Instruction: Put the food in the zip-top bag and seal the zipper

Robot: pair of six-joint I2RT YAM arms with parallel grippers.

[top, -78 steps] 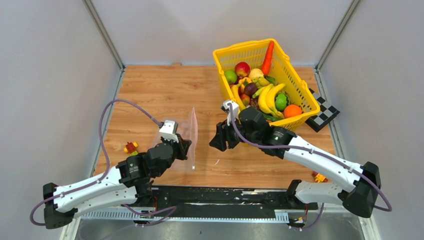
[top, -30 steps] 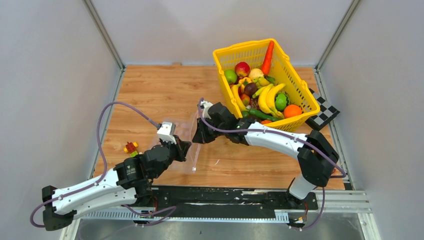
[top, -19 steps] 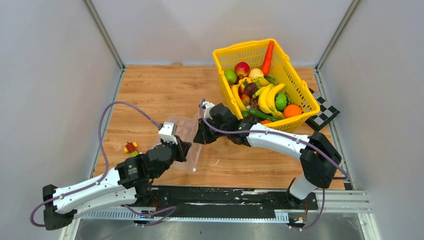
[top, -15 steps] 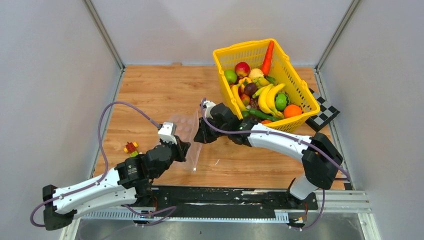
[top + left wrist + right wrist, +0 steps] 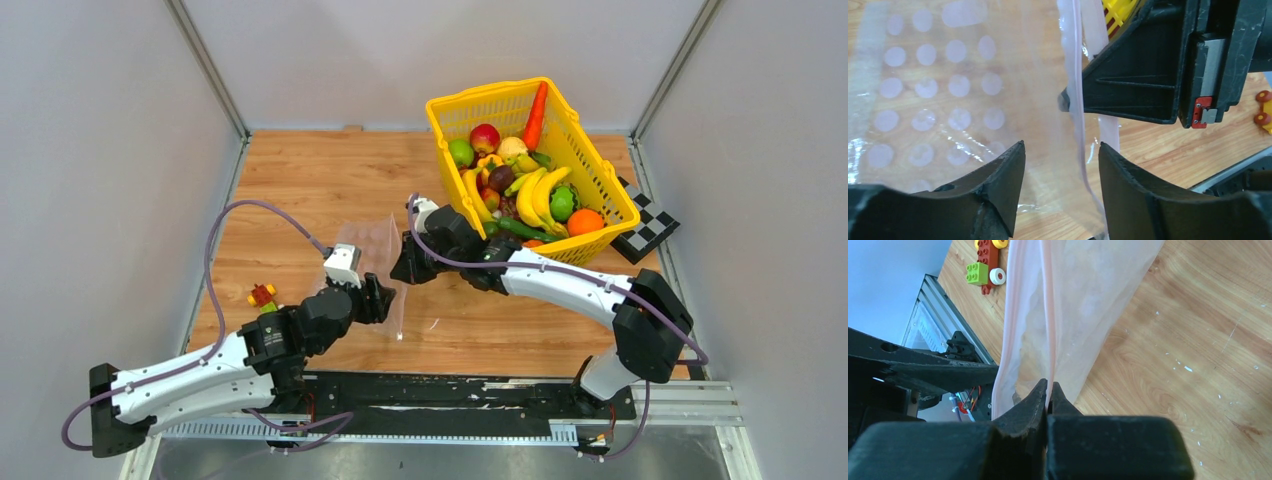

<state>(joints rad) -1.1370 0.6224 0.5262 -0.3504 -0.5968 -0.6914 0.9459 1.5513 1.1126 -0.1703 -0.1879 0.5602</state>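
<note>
Since 2.6 s ago the right gripper [image 5: 405, 268] has swung toward 9 o'clock to reach the bag's mouth, and the left gripper [image 5: 378, 298] has opened. The zip-top bag [image 5: 368, 248] sits near the middle of the wooden table [image 5: 300, 180]. It is clear and crinkly, printed with rows of pale round dots, and its mouth faces 3 o'clock. Its zipper [image 5: 1048, 315] is a pinkish-clear strip with the two lips standing apart. The right wrist view shows the right fingers pressed together on one lip at the strip. The left wrist view shows the left fingers [image 5: 998, 185] spread wide, straddling the strip and gripping nothing.

At 1 o'clock the yellow basket [image 5: 485, 93] holds the food: a carrot [image 5: 538, 115] leaning on the far wall, a red apple [image 5: 485, 137], a lime [image 5: 460, 152], a pale lemon [image 5: 512, 148], bananas [image 5: 535, 195], a purple piece [image 5: 500, 178] and an orange [image 5: 585, 222]. No food shows inside the bag. Toy bricks [image 5: 262, 295] lie at 9 o'clock of the left gripper.
</note>
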